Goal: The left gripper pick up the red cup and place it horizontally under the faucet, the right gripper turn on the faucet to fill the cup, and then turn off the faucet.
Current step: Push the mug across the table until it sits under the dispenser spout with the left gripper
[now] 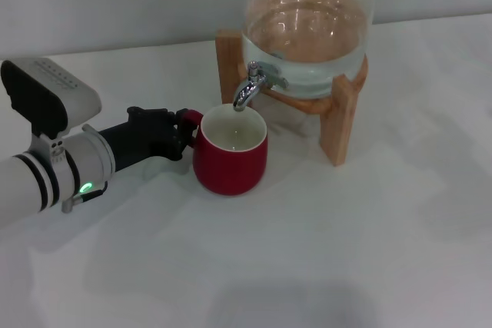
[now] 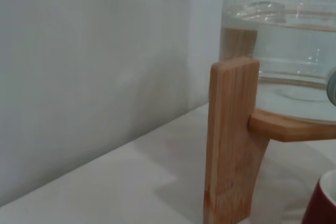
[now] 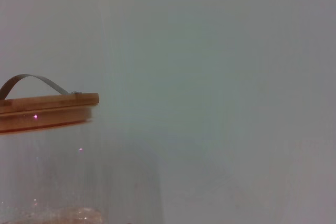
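The red cup (image 1: 231, 160) stands upright on the white table, white inside showing, directly below the spout of the chrome faucet (image 1: 250, 90). My left gripper (image 1: 183, 130) reaches in from the left and is shut on the cup's small handle. In the left wrist view only a corner of the red cup (image 2: 323, 205) shows at the edge. No water runs from the spout. The right gripper appears in no view.
A glass water jar (image 1: 307, 28) sits on a wooden stand (image 1: 338, 124) behind the cup, and a leg of the stand (image 2: 231, 140) shows close in the left wrist view. The right wrist view shows the jar's wooden lid (image 3: 47, 109). A grey wall lies behind.
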Robot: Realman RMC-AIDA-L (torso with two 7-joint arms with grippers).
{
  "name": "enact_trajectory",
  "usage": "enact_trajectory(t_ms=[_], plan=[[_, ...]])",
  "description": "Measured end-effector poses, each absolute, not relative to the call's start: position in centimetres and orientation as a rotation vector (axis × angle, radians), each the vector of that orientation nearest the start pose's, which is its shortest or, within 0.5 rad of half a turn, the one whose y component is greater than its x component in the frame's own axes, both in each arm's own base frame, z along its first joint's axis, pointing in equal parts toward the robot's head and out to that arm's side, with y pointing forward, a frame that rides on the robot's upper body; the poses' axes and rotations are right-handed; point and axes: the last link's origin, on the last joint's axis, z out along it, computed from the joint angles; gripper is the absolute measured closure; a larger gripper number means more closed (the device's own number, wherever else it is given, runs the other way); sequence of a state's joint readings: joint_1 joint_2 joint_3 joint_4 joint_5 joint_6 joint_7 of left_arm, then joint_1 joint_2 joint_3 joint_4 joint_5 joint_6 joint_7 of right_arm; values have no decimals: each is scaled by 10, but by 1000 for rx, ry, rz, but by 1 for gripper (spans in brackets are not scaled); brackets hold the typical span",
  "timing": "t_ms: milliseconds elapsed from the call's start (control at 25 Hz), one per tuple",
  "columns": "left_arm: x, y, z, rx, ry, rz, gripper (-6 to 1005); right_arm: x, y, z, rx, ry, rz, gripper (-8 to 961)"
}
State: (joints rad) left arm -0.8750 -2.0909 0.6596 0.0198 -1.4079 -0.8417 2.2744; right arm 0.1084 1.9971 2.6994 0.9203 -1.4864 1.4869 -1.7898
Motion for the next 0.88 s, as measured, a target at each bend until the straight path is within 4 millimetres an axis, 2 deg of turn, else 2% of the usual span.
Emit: enact_trajectory(t_ms=[880], plan=[[-231, 398, -101, -2473, -568, -445, 871, 366, 248, 178, -1841, 597, 787, 231]])
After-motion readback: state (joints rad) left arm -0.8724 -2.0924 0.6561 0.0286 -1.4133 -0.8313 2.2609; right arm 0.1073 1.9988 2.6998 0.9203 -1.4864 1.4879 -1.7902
